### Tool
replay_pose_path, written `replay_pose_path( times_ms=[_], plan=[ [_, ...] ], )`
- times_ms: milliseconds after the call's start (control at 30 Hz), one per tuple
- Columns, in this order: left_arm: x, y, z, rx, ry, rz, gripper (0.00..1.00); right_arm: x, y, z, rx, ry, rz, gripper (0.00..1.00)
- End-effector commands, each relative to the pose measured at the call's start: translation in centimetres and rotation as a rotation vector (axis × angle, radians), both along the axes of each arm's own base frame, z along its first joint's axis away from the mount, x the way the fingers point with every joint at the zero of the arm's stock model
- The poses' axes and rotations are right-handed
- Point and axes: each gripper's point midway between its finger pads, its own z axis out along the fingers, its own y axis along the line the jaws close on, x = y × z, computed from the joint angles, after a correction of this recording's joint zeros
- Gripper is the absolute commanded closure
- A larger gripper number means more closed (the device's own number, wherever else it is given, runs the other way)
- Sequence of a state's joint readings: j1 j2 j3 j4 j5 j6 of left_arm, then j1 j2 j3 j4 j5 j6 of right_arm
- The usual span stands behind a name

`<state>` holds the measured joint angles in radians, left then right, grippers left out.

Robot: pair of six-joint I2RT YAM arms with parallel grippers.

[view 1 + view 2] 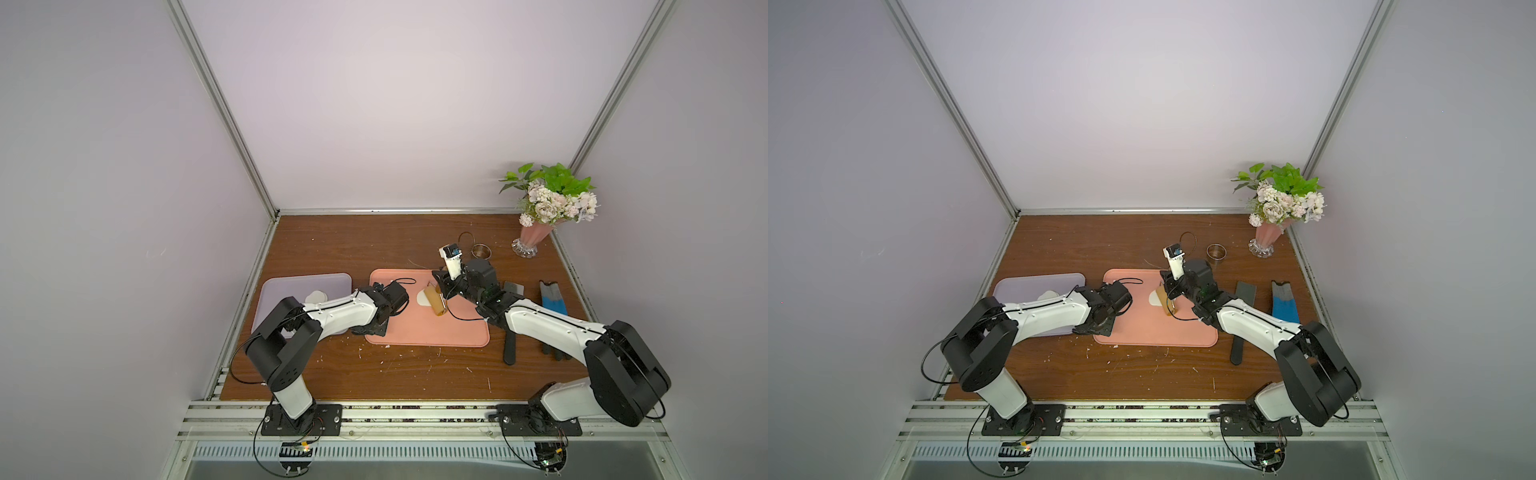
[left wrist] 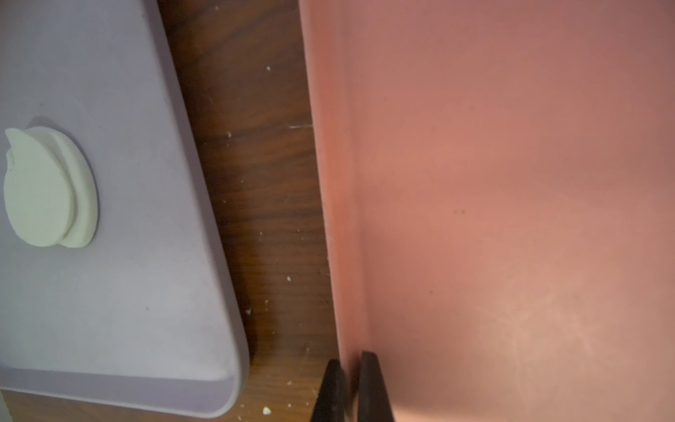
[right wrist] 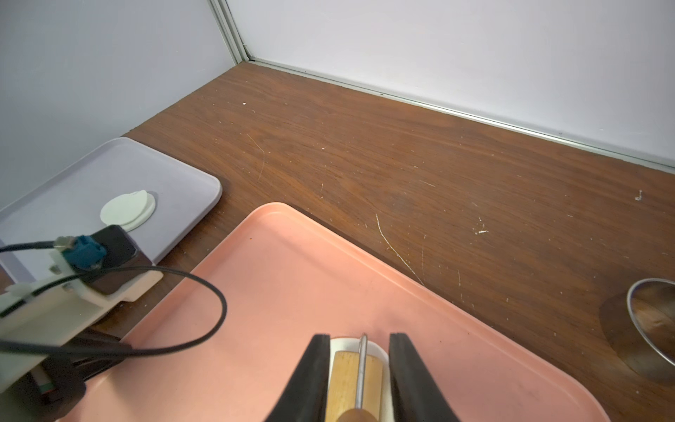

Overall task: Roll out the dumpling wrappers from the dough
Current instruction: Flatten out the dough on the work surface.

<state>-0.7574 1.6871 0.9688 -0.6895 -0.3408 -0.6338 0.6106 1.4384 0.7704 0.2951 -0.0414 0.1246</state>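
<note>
Two dumpling wrappers (image 2: pixel 44 186) lie stacked and slightly offset on the lavender tray (image 1: pixel 307 277), which sits at the left of the wooden table (image 1: pixel 374 249) in both top views, partly hidden there by the left arm. Just right of it, apart by a strip of bare wood, is the pink tray (image 1: pixel 415 332) in the middle of the frame. The dough (image 1: pixel 422 298) rests on the upper middle of this tray as a small flat white patch, and the wooden roller (image 1: pixel 435 306) lies across its right side. In the right wrist view the right gripper (image 3: pixel 359 365) has its black fingers (image 3: pixel 317 376) set a little apart, one on each side of the roller and clamped on it, with the dough's white edge showing just beyond the wood. The left gripper (image 2: pixel 350 387) is at the pink tray's left edge, its fingers pressed close together with the tray's rim pinched between them. A steel ring (image 1: pixel 1216 253) stands on the table above and right of the pink tray, a vase of flowers (image 1: pixel 548 203) fills the upper right corner, and a dark flat tool (image 1: pixel 509 345) lies at the right under the right arm. White crumbs (image 1: pixel 386 365) dot the wood below the trays.
</note>
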Motion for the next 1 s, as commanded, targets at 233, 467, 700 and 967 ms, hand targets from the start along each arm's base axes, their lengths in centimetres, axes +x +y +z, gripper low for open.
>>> replay_pose_path(
  times_ms=[233,467,700,967],
  plan=[
    [-0.9,0.8,-1.0,0.035,0.045,-0.016,1.00,-1.2,-1.0,3.6,0.050,0.099,-0.026,1.00],
    [-0.9,0.8,-1.0,0.035,0.046,-0.012,1.00,0.9,-1.3,6.7,0.076,0.014,-0.063,1.00],
    [-1.0,0.8,-1.1,0.031,0.049,-0.007,1.00,2.6,-1.3,6.2,0.097,-0.012,-0.102,1.00],
    [-0.9,0.7,-1.2,0.033,0.052,-0.009,1.00,3.4,0.2,2.0,0.079,0.076,-0.074,1.00]
  ],
)
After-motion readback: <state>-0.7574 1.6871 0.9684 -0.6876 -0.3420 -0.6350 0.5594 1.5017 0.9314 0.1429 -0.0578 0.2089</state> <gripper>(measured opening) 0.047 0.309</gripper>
